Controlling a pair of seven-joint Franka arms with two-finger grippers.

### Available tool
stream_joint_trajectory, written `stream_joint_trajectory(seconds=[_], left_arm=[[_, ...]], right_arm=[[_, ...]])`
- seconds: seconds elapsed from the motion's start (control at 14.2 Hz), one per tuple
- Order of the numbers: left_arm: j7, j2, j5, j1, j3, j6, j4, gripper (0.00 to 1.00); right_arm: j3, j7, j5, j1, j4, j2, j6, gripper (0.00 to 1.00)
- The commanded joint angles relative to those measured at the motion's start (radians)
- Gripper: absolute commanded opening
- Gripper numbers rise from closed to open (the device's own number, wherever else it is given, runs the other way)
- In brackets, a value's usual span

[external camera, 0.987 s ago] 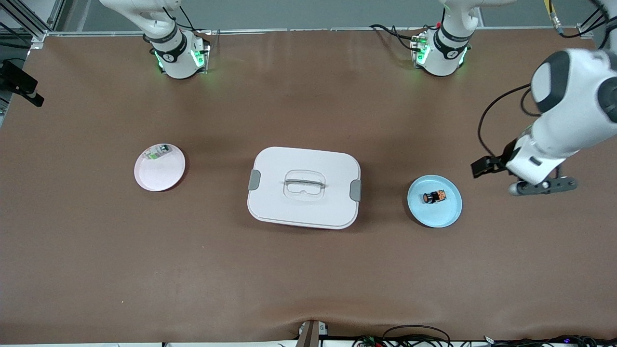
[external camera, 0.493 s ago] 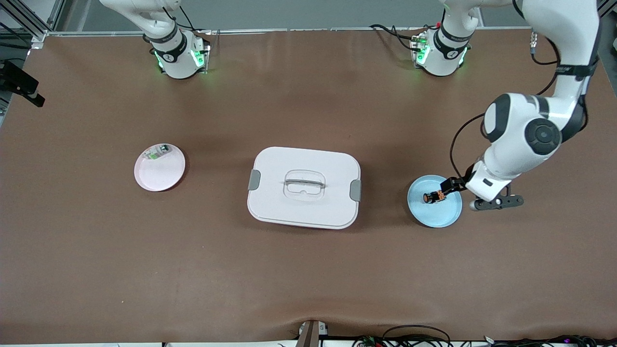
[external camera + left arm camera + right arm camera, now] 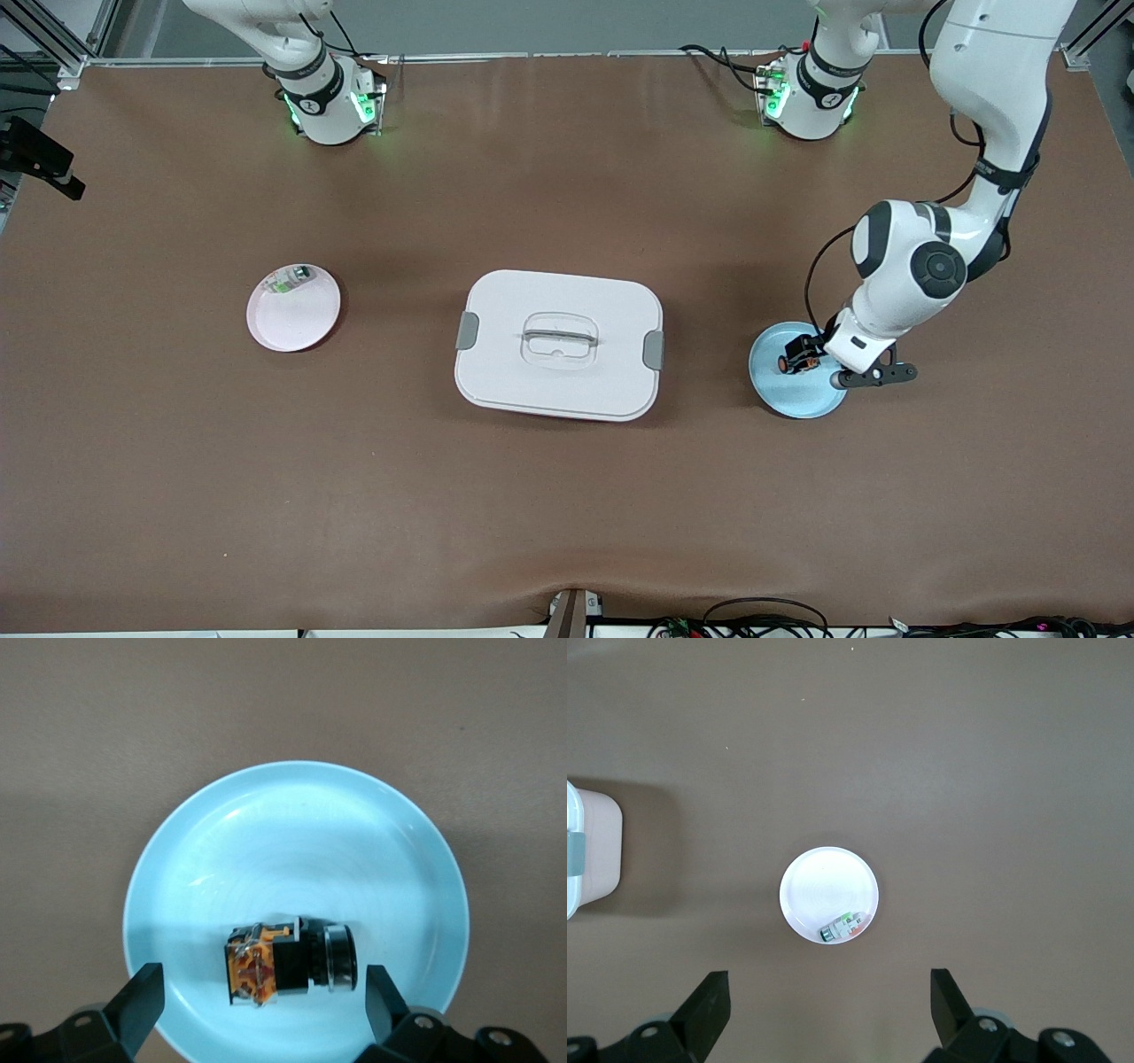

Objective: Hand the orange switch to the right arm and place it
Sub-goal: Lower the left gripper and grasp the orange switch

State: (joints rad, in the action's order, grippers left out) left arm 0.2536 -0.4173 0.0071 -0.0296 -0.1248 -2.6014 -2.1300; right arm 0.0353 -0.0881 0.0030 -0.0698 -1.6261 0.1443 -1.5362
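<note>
Hovering low over blue plate (image 3: 797, 399) w/ left gripper (image 3: 261, 1014), jaws wide open, gripping nothing. Lying on its side on that plate: orange switch (image 3: 291, 960). Waiting high over pink plate (image 3: 829, 893) w/ right gripper (image 3: 830, 1014), open too.

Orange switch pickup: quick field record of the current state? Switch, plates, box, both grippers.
orange switch: lying on its side on the blue plate, not gripped
blue plate position: toward the left arm's end of the table, beside the white lidded box
left gripper: open, low over the blue plate, fingers on either side of the switch, apart from it
right gripper: open, high over the pink plate, waiting
pink plate: toward the right arm's end, holds a small white-and-green part
white lidded box: lid on, between the two plates
</note>
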Motion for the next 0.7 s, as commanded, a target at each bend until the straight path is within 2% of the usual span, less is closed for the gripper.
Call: stream_joint_trajectory(seconds=[0.0,0.42,0.49,0.56,0.63], left_arm=[[0.007,-0.049,-0.016,-0.012,-0.004,-0.071,-0.001,1.00],[0.033,-0.074,-0.015,-0.015,-0.010,-0.112,-0.001,1.00],[0.035,-0.074,-0.015,-0.016,-0.012,-0.111,-0.001,0.90],[0.035,-0.074,-0.015,-0.016,-0.012,-0.109,-0.002,0.86],[0.033,-0.074,-0.015,-0.015,-0.012,-0.108,-0.008,0.73]], right_arm=[[-0.015,-0.009,-0.009,-0.008,0.031,-0.020,0.016,1.00],[-0.012,-0.005,-0.009,-0.021,0.020,-0.052,0.019,1.00],[-0.012,-0.004,-0.008,-0.019,0.015,-0.052,0.022,1.00],[-0.012,-0.004,-0.008,-0.018,0.014,-0.052,0.027,1.00],[-0.012,-0.004,-0.008,-0.018,0.015,-0.052,0.025,1.00]])
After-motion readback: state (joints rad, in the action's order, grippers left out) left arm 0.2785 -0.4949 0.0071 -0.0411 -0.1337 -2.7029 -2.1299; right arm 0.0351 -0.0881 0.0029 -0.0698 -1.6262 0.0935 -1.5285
